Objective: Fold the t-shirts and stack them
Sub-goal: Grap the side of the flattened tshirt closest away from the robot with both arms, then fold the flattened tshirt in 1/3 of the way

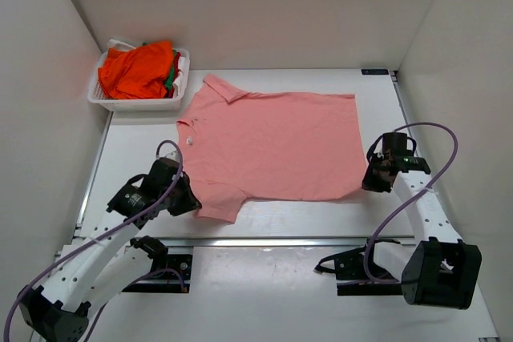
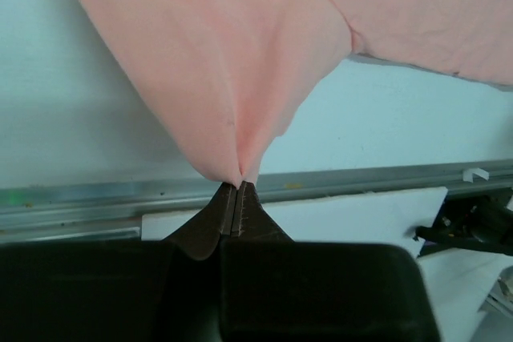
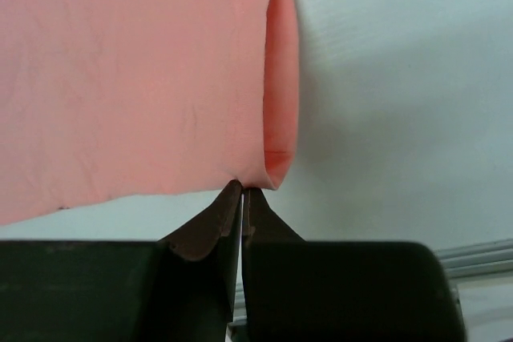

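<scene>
pink shirt (image 1: 272, 146) spread flat on table (image 1: 136, 150), sleeve (image 2: 240, 110) clamped by left gripper (image 2: 237, 186), hem corner (image 3: 276, 158) clamped by right gripper (image 3: 243, 190), orange shirt (image 1: 138, 70) heaped in basket (image 1: 132, 104)

No writing or number can be read.

White links (image 1: 100, 252), black joints (image 1: 441, 274) — lilac cables (image 1: 437, 126), dark-brown fingers (image 2: 207, 222).
</scene>
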### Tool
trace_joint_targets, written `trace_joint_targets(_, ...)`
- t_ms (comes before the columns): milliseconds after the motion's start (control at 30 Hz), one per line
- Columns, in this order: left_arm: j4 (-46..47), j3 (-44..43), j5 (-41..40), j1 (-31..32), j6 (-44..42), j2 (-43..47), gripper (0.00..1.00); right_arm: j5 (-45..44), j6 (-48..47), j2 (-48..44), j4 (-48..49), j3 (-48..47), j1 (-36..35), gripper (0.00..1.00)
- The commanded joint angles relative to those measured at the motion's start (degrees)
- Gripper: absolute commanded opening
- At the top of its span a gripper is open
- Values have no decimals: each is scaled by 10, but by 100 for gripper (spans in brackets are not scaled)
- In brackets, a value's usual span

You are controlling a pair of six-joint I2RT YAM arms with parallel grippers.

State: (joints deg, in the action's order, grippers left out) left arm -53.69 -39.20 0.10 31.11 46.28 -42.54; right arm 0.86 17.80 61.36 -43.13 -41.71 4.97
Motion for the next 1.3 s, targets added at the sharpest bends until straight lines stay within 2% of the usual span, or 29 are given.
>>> trace_joint_targets(0, -66, -44, 31, -22, -13, 20, 0, 12, -10, 1, -64, -48, -3, 0)
trace_joint_targets(133, -68, -96, 61, -71, -43, 16, 0, 34, -35, -10, -107, -73, 15, 0)
trace_joint_targets(267, -29, -136, 61, -72, -66, -38, 0, 52, -65, 10, -115, -72, 43, 0)
trace_joint_targets(433, 40, -144, 75, -135, -91, -99, 0, 53, -73, 46, -93, -82, 16, 0)
trace_joint_targets(667, 117, -186, 21, -187, -118, -174, 0, 57, -80, 115, -66, -151, 28, 1)
trace_joint_targets(1267, 249, -264, 3, -217, -147, -389, 0, 63, -64, 305, 0, -275, 22, 0)
